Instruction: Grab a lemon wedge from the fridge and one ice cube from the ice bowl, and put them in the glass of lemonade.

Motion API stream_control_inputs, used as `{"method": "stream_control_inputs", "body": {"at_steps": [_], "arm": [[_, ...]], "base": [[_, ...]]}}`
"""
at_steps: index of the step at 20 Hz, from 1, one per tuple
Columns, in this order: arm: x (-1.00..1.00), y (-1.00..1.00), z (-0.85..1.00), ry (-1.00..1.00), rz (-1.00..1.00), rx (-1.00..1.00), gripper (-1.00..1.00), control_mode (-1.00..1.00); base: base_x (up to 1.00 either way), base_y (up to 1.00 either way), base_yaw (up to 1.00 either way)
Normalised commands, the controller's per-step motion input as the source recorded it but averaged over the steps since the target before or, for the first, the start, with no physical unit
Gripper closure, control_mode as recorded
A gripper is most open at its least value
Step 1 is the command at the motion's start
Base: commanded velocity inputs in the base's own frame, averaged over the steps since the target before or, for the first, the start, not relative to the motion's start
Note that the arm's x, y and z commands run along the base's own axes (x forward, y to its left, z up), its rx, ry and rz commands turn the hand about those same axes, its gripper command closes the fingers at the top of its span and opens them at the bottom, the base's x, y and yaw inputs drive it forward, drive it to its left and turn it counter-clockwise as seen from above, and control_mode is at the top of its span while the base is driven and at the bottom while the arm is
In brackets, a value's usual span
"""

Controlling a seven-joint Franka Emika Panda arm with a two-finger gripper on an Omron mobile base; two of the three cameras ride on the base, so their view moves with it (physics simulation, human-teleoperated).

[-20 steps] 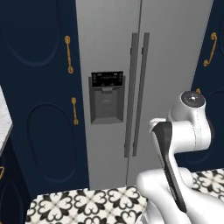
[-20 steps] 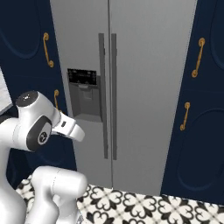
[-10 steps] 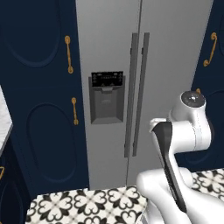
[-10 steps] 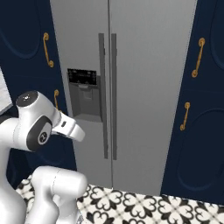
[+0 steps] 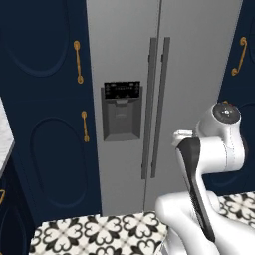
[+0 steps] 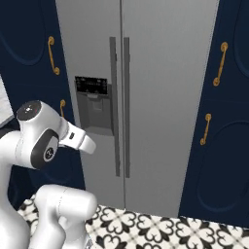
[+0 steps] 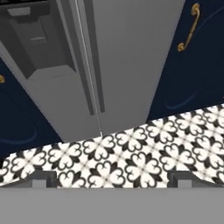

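The tall grey fridge (image 5: 194, 74) stands straight ahead with both doors shut. Its two long dark handles (image 5: 154, 107) run down the middle, and the black dispenser panel (image 5: 121, 110) sits in the left door. From the right base the fridge (image 6: 165, 73) and its handles (image 6: 120, 107) face me too. My gripper (image 7: 113, 180) is open and holds nothing. Its fingertips (image 7: 43, 178) are spread wide, low in front of the fridge (image 7: 122, 52) and above the floor. The lemon wedge is hidden behind the shut doors. The ice cube, ice bowl and glass of lemonade are out of view.
Navy cabinets with brass handles (image 5: 78, 62) flank the fridge on the left, and more of them (image 6: 221, 63) on the right. A black-and-white patterned tile floor (image 7: 144, 157) lies below. A pale counter edge (image 5: 2, 134) shows at the far left.
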Motion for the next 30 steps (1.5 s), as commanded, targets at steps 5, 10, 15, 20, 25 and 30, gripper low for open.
{"method": "stream_control_inputs", "body": {"at_steps": [5, 10, 15, 20, 25, 30], "arm": [[0.09, -0.24, 0.15, -0.23, 0.0, -0.02, -1.0, -1.0], [0.14, -0.14, 0.3, -0.22, 0.0, 0.0, -1.0, -1.0], [0.31, 0.0, 0.27, -0.12, 0.02, 0.0, -1.0, -1.0], [0.65, 0.0, 0.15, -0.03, 0.09, 0.0, -1.0, -1.0], [0.58, -0.01, 0.15, 0.0, 0.12, 0.0, -1.0, -1.0], [0.28, -0.19, 0.42, 0.0, 0.03, 0.0, -1.0, -1.0]], "base": [[0.0, 0.0, 0.0], [0.0, 0.0, 0.0], [0.0, 0.0, 0.0], [0.0, 0.0, 0.0], [0.0, 0.0, 0.0], [0.0, 0.0, 0.0]]}}
